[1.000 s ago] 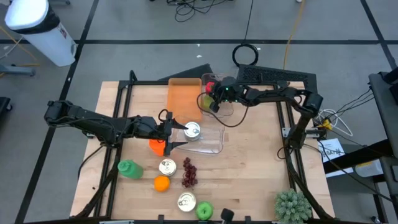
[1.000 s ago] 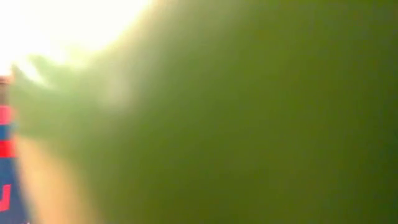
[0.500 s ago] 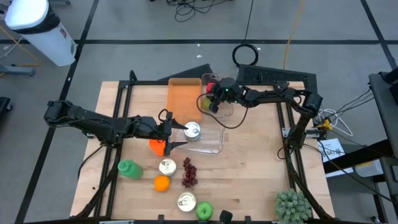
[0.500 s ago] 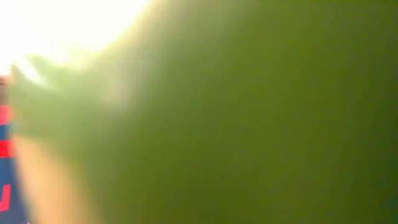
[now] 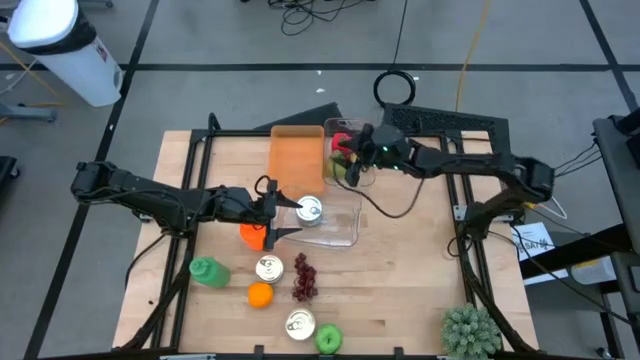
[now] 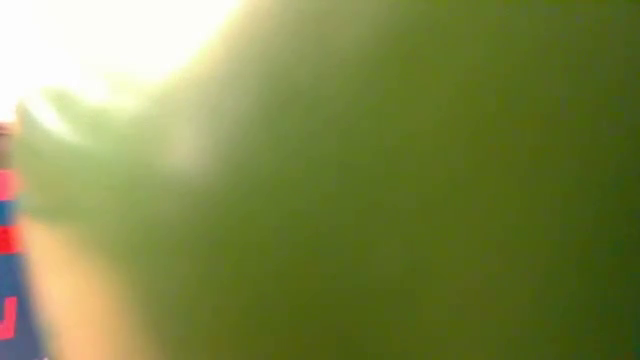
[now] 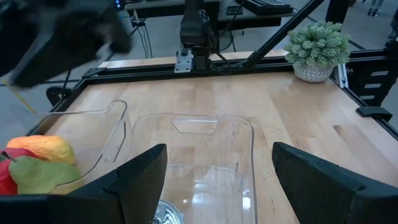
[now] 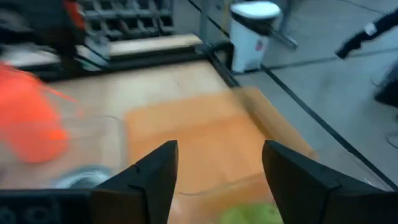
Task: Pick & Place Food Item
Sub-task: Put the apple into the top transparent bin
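From above, the right gripper hangs over the small clear container at the back of the table, where a green pear and something red lie close under it; the fingers themselves are too small here to judge, and the arm covers part of the fruit; the left gripper sits at the near edge of a larger clear tray, next to a silver can and an orange object half hidden under the wrist; an orange board lies beside the small container; further forward stand a green bottle, two more cans, an orange, grapes and a green apple.

The low view is filled by a green blur with a bright patch in one corner; nothing can be made out.

In the left wrist view the fingers stand well apart with nothing between them, only the clear tray ahead; a can's rim is cut off at the frame edge; fruit in green, yellow and red lies to one side.

In the right wrist view the fingers are spread with nothing gripped; the pear shows just beyond them, mostly cut off; the orange board lies ahead, blurred.
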Robot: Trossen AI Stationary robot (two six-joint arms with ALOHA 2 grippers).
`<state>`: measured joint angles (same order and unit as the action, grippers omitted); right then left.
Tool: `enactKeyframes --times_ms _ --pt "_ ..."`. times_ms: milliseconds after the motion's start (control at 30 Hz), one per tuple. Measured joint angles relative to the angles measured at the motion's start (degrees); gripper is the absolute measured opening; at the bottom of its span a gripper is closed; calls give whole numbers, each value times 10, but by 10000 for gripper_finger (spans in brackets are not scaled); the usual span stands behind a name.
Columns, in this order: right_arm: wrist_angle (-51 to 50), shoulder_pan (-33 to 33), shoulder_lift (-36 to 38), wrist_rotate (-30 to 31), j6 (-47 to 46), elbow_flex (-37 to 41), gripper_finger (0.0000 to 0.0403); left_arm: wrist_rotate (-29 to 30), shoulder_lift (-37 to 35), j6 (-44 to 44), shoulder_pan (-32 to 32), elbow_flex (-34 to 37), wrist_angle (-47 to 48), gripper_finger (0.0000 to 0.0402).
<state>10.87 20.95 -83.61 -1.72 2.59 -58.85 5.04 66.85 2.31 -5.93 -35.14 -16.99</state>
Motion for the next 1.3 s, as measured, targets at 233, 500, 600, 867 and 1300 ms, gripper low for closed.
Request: enactKeyframes --times_ms 233,500,600,867,1300 --pt "37 -134 67 -60 -8 54 233 0 0 0 0 0 0 301" --pt "119 -383 17 55 -10 79 234 0 0 0 0 0 0 301" --pt "158 -461 -30 108 -14 72 237 0 0 0 0 0 0 301" --pt "224 -574 -179 170 -57 7 232 0 0 0 0 0 0 301" --pt "-56 -615 -309 169 -141 -210 208 0 0 0 0 0 0 301"
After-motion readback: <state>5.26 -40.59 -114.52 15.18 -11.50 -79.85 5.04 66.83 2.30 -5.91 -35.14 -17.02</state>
